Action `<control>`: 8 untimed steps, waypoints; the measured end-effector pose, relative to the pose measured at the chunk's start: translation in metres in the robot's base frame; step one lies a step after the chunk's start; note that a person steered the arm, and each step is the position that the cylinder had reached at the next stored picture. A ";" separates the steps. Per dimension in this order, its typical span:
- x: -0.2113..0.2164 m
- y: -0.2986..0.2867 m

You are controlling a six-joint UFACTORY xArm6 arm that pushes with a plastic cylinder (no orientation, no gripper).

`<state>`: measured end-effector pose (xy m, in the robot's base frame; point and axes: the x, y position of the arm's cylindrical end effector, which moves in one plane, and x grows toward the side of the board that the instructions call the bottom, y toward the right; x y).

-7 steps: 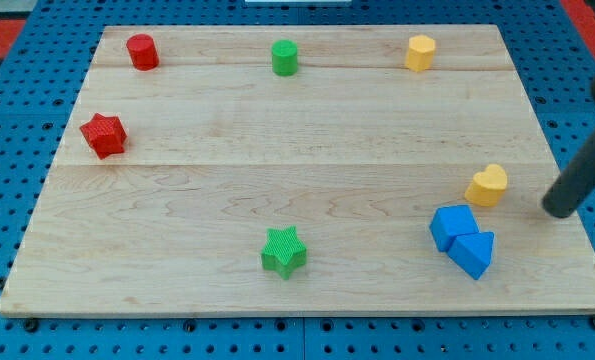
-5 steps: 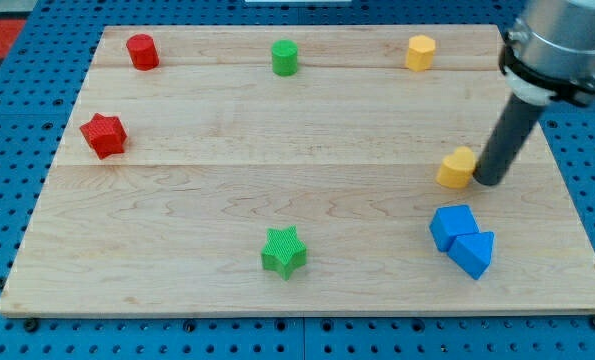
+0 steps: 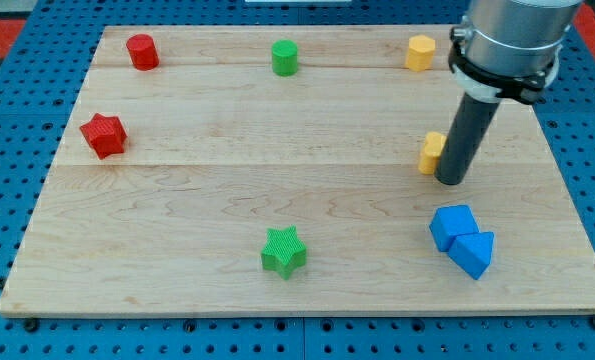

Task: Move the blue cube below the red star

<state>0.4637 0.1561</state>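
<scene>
The blue cube [image 3: 452, 224] sits at the view's lower right, touching a blue triangular block [image 3: 473, 252] just below and right of it. The red star [image 3: 103, 134] lies far off at the view's left edge. My tip [image 3: 451, 182] stands beyond the blue cube, a short gap from it. It is pressed against the right side of a yellow heart-shaped block [image 3: 432, 152], which the rod partly hides.
A green star [image 3: 283, 250] lies at the bottom centre. Along the top edge are a red cylinder [image 3: 142, 51], a green cylinder [image 3: 285, 57] and a yellow hexagonal block [image 3: 420, 52]. The wooden board [image 3: 277, 190] rests on a blue pegboard.
My tip swept in from the right edge toward the left and up, pushing the yellow heart up and left away from the blue blocks. The blue blocks have not moved.
</scene>
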 end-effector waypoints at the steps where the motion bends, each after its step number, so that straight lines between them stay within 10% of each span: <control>1: 0.000 -0.039; 5: 0.082 0.043; 8: 0.038 -0.109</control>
<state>0.5014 0.0473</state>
